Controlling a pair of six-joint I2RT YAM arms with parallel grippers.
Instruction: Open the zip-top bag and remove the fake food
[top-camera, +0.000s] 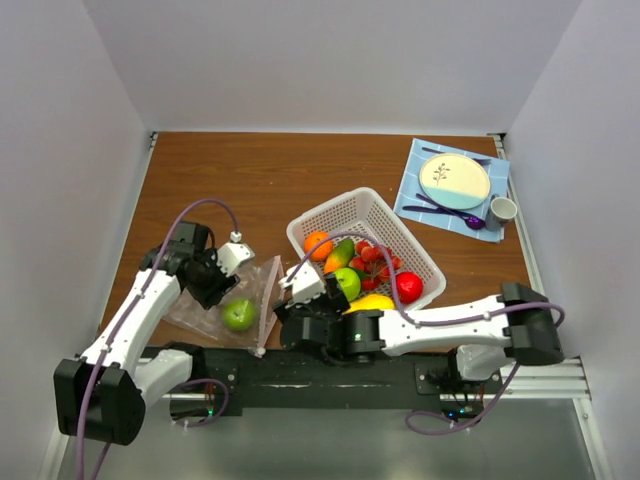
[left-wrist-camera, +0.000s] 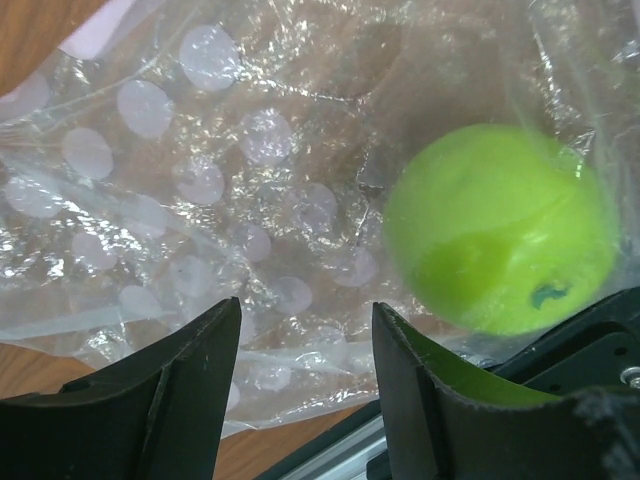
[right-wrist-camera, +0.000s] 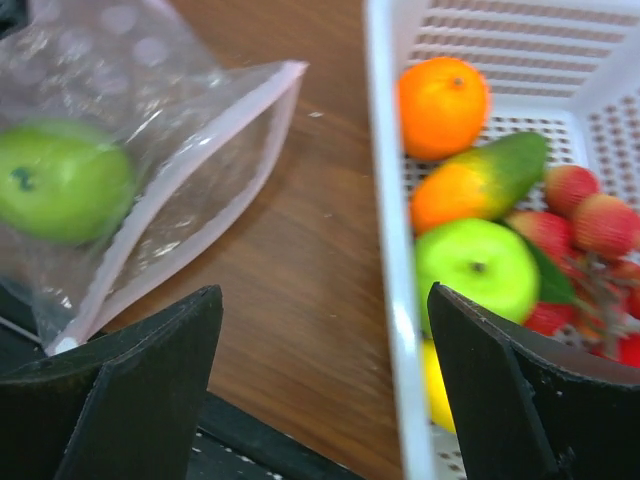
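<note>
The clear zip-top bag (top-camera: 215, 308) lies flat at the near left of the table, its pink zip strip (top-camera: 268, 300) facing the basket. One green apple (top-camera: 239, 314) of the fake food sits inside it. My left gripper (top-camera: 222, 288) hovers over the bag, open; in the left wrist view crinkled plastic (left-wrist-camera: 200, 200) and the apple (left-wrist-camera: 500, 240) lie beyond the left gripper (left-wrist-camera: 305, 350). My right gripper (right-wrist-camera: 325, 330) is open wide between the bag (right-wrist-camera: 150, 150) and the basket rim (right-wrist-camera: 390, 250), holding nothing. More fake food, including an orange (right-wrist-camera: 443, 105) and a green apple (right-wrist-camera: 476, 268), lies in the basket.
The white perforated basket (top-camera: 400, 232) stands right of the bag, holding an orange (top-camera: 318, 243), a red apple (top-camera: 408, 287) and red grapes (top-camera: 375, 258). At the back right a cream-and-blue plate (top-camera: 454, 180) rests on a blue cloth (top-camera: 415, 185), with a cup (top-camera: 502, 210) beside it.
</note>
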